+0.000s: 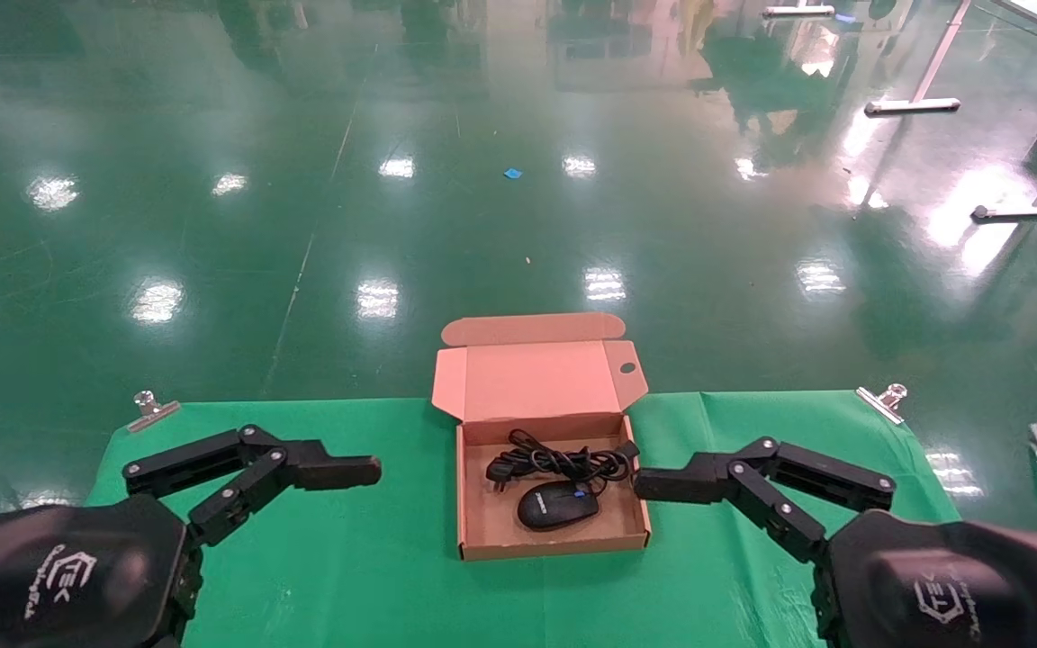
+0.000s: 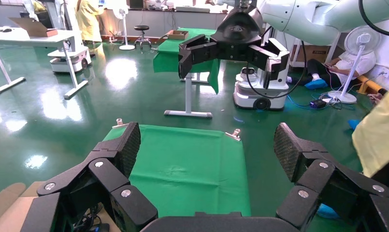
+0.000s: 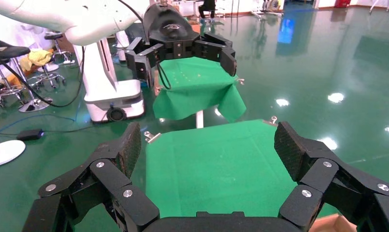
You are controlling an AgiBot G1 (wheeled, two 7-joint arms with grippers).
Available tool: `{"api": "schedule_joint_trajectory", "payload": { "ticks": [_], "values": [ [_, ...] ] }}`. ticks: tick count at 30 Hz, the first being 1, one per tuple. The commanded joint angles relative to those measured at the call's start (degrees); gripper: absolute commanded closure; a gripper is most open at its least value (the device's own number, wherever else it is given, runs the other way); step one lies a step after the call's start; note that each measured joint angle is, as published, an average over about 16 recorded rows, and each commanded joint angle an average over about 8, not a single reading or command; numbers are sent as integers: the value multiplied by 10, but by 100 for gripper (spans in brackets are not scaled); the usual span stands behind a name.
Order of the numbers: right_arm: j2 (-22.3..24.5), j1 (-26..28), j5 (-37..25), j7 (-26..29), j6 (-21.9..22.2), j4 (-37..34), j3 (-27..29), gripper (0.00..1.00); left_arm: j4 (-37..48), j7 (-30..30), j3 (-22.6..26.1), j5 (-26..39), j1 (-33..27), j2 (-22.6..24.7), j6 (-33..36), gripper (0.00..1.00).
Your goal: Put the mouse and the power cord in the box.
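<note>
On the green cloth-covered table (image 1: 320, 558), a shallow brown cardboard mailer box (image 1: 482, 517) sat at the middle of the far half, its hinged lid (image 1: 532, 382) standing open behind it with a small round hole in the side flap on the robot's right. Inside the box lay the small black oval computer mouse (image 1: 557, 504), a blue mark at its wheel, near the front wall and midway between the left and right sides. Just behind it, touching or nearly touching, the thick black power cord (image 1: 554, 462) lay in loose coils across the back of the tray, its plug end pointing to the robot's left. The left gripper (image 1: 352, 470) hung over the cloth to the left of the box, well apart from it, with its jaws spread wide and nothing between them; its ribbed black pads (image 2: 130, 145) framed bare green cloth in the left wrist view. The right gripper (image 1: 662, 484) hovered just beside the box's right wall, its jaws likewise spread wide and empty, as the right wrist view showed. Two metal clips (image 1: 151, 409) pinned the cloth at the table's far corners. Beyond the table stretched a glossy green floor (image 1: 518, 180), and white table legs (image 1: 924, 90) stood at the far right.
</note>
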Motion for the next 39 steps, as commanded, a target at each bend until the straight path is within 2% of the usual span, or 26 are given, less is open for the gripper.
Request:
{"api": "schedule_joint_trajectory", "payload": {
  "ticks": [1,39],
  "values": [
    [4,-10,8,10,-3,14,9,0,-10,-4,-8,-12,6,-10,8,0],
    [-1,4,-3,-1,1,-6,-3,0,4,1,3,5,-2,3,-3,0]
  ]
}}
